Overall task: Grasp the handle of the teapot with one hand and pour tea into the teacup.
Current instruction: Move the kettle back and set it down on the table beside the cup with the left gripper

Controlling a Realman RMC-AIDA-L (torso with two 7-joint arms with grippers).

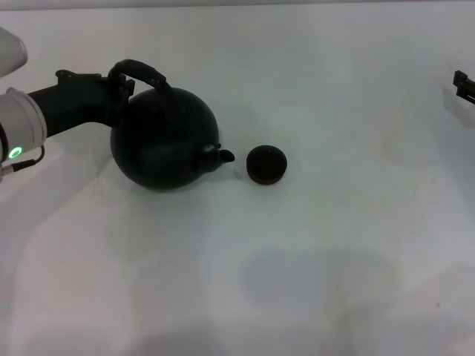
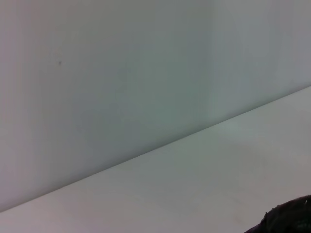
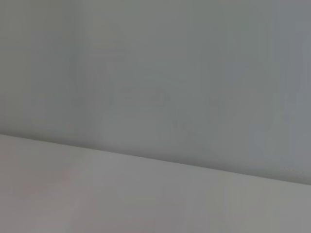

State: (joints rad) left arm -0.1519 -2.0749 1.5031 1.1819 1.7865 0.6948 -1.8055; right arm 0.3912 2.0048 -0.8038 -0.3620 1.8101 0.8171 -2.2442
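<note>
White surface [image 1: 312,282], broad and matte, bearing everything in the head view. Teapot [image 1: 165,139] left of centre: large round matte-black body, tilted so that the short spout [image 1: 220,155] points right toward the cup and the hoop leans back to the left. Judged heavy, rigid and brittle if knocked; weight well below the grip point, so liable to swing under the hoop, more so if filled. Smooth rounded belly offering no purchase; not a place to take hold.

Left gripper [image 1: 117,87] reaching in from the left edge, at the left end of the handle [image 1: 142,73], at the pot's upper shoulder. Fingers lost against the dark hoop: cannot tell whether spread, pressed together, or pinching the handle. Left wrist view: only wall, surface and a dark sliver in one corner.

Handle: dark arch over the pot's top, thicker along its upper run. Best hold judged at the crown of the arch, where the thick part should resist slipping and the load hangs most nearly below the grip.

Teacup [image 1: 266,164]: small, round, dark, handleless, upright just beside the spout tip but apart from it. Judged light and easily nudged or tipped by the spout.

Right gripper [image 1: 464,85] parked at the far right edge, barely in view.
</note>
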